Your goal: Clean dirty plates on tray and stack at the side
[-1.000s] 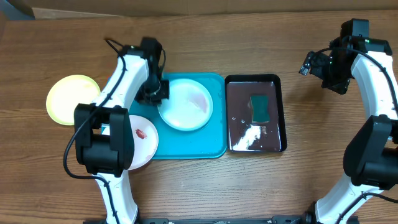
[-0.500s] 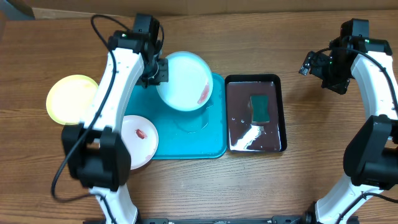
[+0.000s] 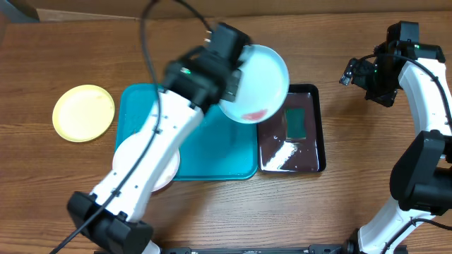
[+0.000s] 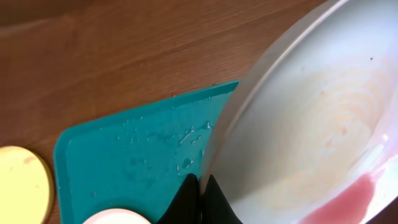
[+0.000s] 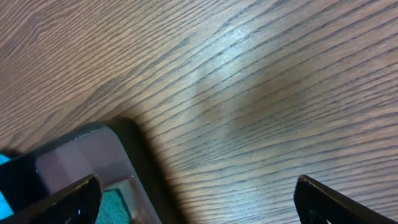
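Brown wood-grain tabletop (image 3: 346, 197), evenly lit, with a faint sheen

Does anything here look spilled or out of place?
Yes. The pale blue plate, clamped in the left pincer, hangs tilted partly above the black tray, with pinkish liquid pooled at its low edge.

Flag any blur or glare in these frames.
Overhead: the left arm and its plate are smeared by blur; a white glare streak sits on the black tray. Left wrist: the plate looms close and soft. Right wrist: crisp grain, a pale sheen on the tabletop.
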You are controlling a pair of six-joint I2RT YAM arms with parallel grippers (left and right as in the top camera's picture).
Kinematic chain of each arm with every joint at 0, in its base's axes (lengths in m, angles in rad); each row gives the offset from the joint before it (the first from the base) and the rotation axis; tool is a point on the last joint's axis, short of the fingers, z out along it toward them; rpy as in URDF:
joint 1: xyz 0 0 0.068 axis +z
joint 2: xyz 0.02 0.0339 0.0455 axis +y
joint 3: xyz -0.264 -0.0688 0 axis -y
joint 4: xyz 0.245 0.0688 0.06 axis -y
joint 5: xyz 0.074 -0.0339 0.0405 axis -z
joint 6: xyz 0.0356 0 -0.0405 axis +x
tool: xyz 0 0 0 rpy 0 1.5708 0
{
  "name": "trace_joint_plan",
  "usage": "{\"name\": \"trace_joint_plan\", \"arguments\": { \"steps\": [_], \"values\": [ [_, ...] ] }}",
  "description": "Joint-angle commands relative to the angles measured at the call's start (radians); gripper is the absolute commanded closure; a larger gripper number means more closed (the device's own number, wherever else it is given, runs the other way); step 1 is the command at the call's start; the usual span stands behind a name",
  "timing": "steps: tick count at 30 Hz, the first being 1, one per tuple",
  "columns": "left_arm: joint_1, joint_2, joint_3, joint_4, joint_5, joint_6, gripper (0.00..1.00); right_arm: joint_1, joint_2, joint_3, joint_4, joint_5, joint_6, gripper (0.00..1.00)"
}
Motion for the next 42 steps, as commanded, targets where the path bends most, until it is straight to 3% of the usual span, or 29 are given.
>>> {"name": "trace_joint_plan", "arguments": {
  "steps": [1,18,35,42],
  "values": [
    [-0.095,0.004,0.013,0.005,-0.214,-0.023,0.96,-0.007,-0.011,-0.003,0.002,-0.002,0.004,0.00],
    [-0.388,0.004,0.013,-0.023,-0.591,-0.033,0.96,-0.007,-0.011,-0.003,0.002,-0.002,0.004,0.00],
    [-0.524,0.004,0.013,0.021,-0.933,-0.033,0.96,-0.007,-0.011,-0.003,0.002,-0.002,0.004,0.00],
    [-0.534,0.004,0.013,0.067,-0.948,-0.029,0.96,-0.007,-0.011,-0.003,0.002,-0.002,0.004,0.00]
  ]
}}
